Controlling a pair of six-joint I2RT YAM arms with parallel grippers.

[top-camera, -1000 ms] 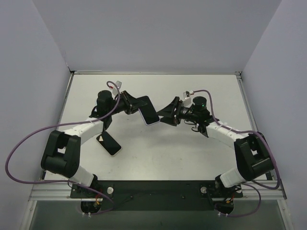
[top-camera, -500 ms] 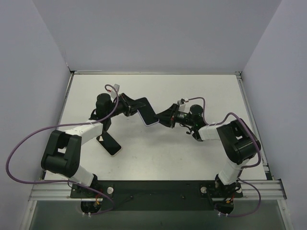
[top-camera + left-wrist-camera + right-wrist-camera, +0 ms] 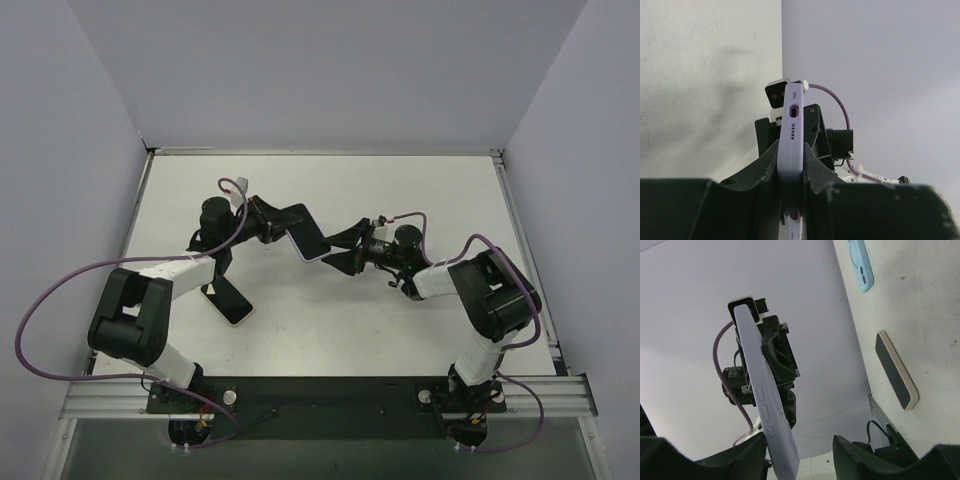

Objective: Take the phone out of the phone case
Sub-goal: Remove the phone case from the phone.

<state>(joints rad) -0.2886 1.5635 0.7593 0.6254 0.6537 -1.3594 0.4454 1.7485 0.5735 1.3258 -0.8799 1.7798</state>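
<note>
Since a second ago our right gripper [image 3: 338,250] has turned a little at the slim lavender-cased phone [image 3: 312,241], jaws spread either side of its edge. Our left gripper [image 3: 286,222] pinches that phone, holding it roughly flat above the white table [image 3: 400,320]. We see a black cream-rimmed phone [image 3: 228,298] lying flat nearby, pale walls [image 3: 320,70] around.

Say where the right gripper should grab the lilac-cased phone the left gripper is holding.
Pinch the lilac-cased phone at its free end, across the flat faces, coming end-on opposite the left gripper. It lies edge-on between the open right gripper's fingers.
</note>
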